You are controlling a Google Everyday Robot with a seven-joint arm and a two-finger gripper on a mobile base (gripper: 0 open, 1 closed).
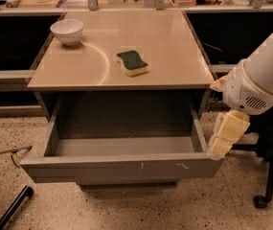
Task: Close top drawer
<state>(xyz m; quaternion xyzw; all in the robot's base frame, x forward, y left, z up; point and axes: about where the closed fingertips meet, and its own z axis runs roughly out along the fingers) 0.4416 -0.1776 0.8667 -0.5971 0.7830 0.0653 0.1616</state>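
The top drawer (121, 167) is a wide grey metal drawer, pulled far out from under the beige counter, empty inside, with small white scuffs on the upper edge of its flat front. My gripper (224, 137), with pale yellow pads, hangs from the white arm at the right, just beside the drawer's front right corner and pointing down toward it.
A beige counter top (174, 56) carries a white bowl (67, 30) at the back left and a green-and-yellow sponge (132, 63) near the middle. A black chair base (265, 195) stands at the right. A dark bar (11, 207) lies on the speckled floor at the lower left.
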